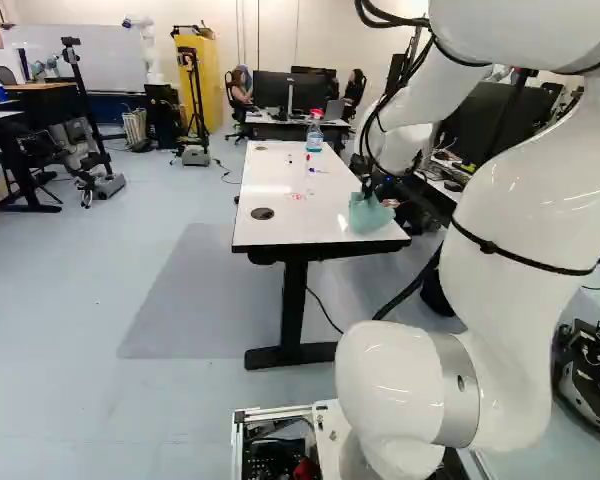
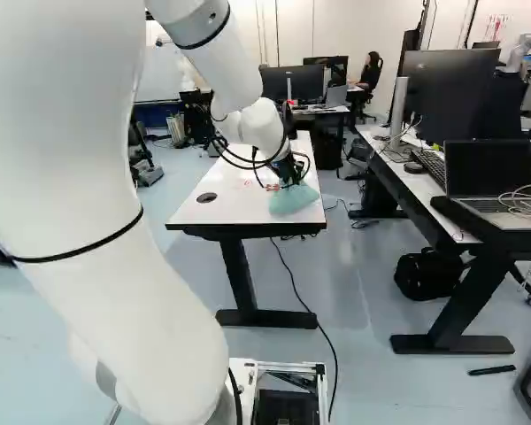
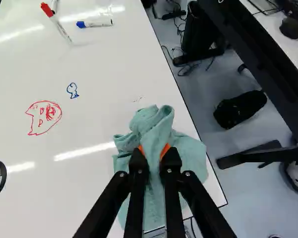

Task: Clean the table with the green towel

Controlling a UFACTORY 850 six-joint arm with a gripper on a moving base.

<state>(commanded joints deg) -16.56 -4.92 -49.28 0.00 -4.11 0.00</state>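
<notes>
White arm (image 2: 239, 62) reaches out over the white-topped table (image 3: 79, 193), w/ its gripper (image 2: 276, 186) low at the near R corner. Fingers pinch a bunched fold of the green towel (image 3: 186, 153) btwn orange pads, one each side; jaws narrow, w/ cloth in the middle. Towel's held up over the tabletop at that corner, its crumpled top just ahead of the fingertips & the rest spread around & under them, close to the R edge. Small dark scuff (image 3: 137, 99) just beyond towel. Red marker drawing (image 3: 43, 118) & smaller blue drawing (image 3: 72, 90) are on the surface, apart from the cloth, L of it in the base views. Past them lie a red-capped marker (image 3: 59, 27) & a blue-capped marker (image 3: 99, 23); clear bottle (image 1: 314, 138) w/ red top stands upright toward the far end. Round blk cable grommet (image 1: 262, 213) sits nr the table's L side. Neighboring desk, R side of R base view, holds an open laptop (image 2: 491, 181); blk bag (image 2: 425, 274) on floor beneath.
</notes>
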